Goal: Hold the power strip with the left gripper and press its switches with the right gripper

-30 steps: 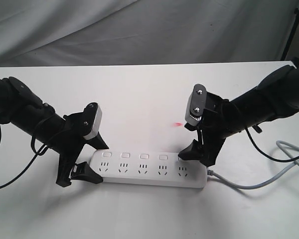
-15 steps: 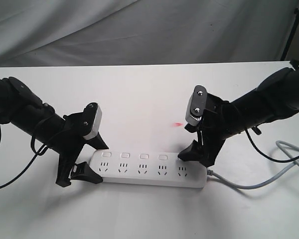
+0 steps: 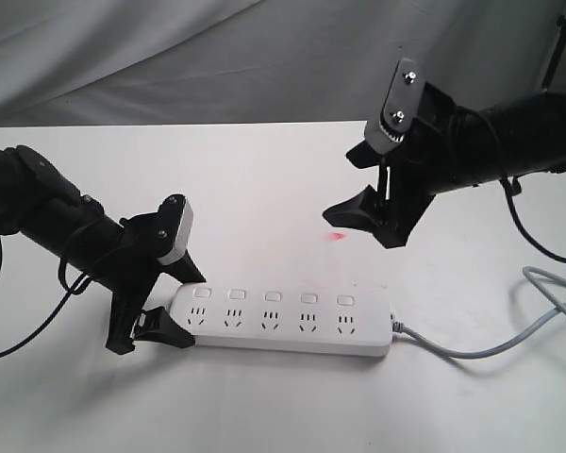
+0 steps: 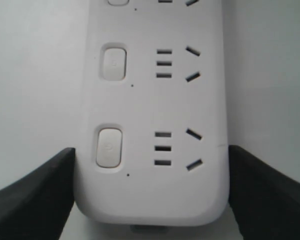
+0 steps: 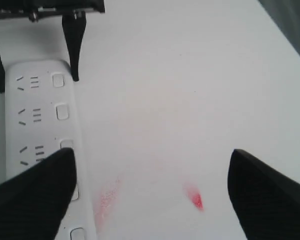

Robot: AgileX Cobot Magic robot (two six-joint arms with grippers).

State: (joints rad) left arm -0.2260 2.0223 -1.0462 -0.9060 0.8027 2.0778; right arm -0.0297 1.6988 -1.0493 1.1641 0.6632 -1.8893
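Note:
The white power strip [image 3: 283,323] lies flat near the table's front, its grey cable [image 3: 491,350] trailing right. My left gripper [image 3: 181,307] is shut on its left end, one finger pressed to each long side; the left wrist view shows the strip [image 4: 155,100] between the left gripper [image 4: 150,200] fingers. The five switches [image 3: 272,296] sit in a row above the sockets; the nearest switch [image 4: 109,147] shows close up. My right gripper [image 3: 344,186] hangs open and empty above the table, behind the strip's right half. The right wrist view shows the right gripper [image 5: 150,190] over bare table beside the strip [image 5: 35,115].
A small red mark [image 3: 336,236] and a fainter red smear [image 5: 107,197] lie on the white table behind the strip. A grey cloth backdrop [image 3: 264,57] hangs behind the table. A black stand leg [image 3: 550,66] rises at the far right.
My right gripper has lifted up and back off the strip's rightmost switch, uncovering that end. The left gripper and the strip have not moved.

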